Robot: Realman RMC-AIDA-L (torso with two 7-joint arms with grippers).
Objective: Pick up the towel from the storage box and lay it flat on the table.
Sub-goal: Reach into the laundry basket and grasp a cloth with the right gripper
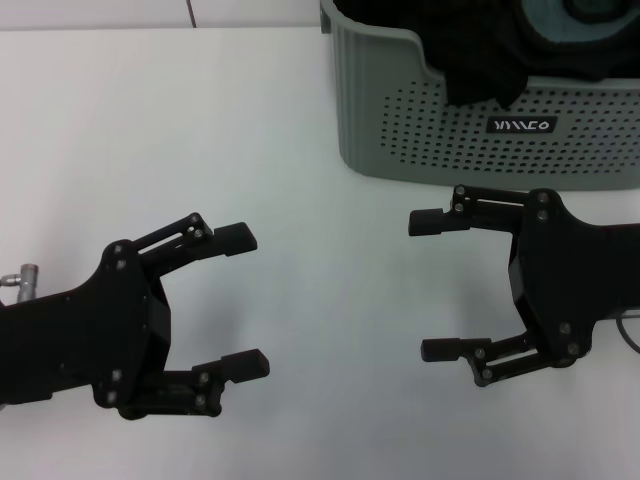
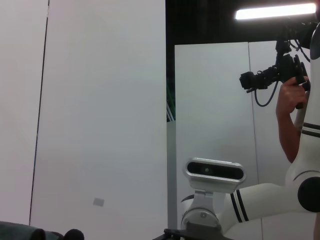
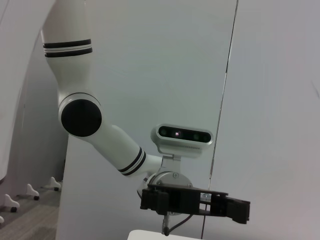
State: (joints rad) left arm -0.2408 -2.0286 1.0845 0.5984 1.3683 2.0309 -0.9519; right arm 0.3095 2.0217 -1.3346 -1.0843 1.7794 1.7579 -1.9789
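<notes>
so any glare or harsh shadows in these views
Head view: even light, only faint soft shadows on the table under the open left claw and right claw; the box interior is dark. Left wrist view: a bright ceiling light blows out. Right wrist view: flat, no glare.

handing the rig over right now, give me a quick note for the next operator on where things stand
Left gripper: open, empty, over the table on the robot's left.
Right gripper: open, empty, over the table just in front of the storage box.
The box sits at the far right of the table. A black cloth fills what shows of it and a teal-grey cloth lies at the back; the towel is not visible, presumably buried or out of view.
Done: nothing so far.
Left: reach into the box, find and lift the towel, lay it flat on the table.
</notes>
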